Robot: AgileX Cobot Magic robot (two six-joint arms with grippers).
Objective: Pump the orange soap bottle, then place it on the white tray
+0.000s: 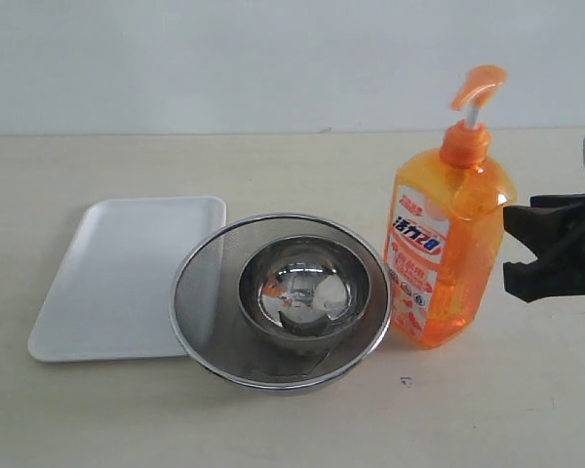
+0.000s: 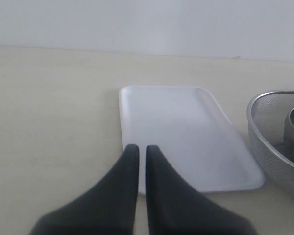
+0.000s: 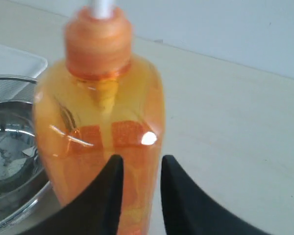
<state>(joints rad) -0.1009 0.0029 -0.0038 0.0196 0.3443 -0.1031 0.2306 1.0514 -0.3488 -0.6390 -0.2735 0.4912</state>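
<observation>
Beige bench: right gripper narrowly parted, empty, beside soap bottle; best open it wider and grip the bottle's body; left gripper closed.

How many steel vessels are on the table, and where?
2: the mesh sieve sits between the white tray and the orange soap bottle; the steel bowl rests inside it. None seems hidden.

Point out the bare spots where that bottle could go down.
The tray is bare wherever it shows, left of the sieve. Bare table also runs in front of the sieve and bottle, and behind them to the wall. Crowded: sieve and bottle stand close, with the right gripper at the bottle's other side.
</observation>
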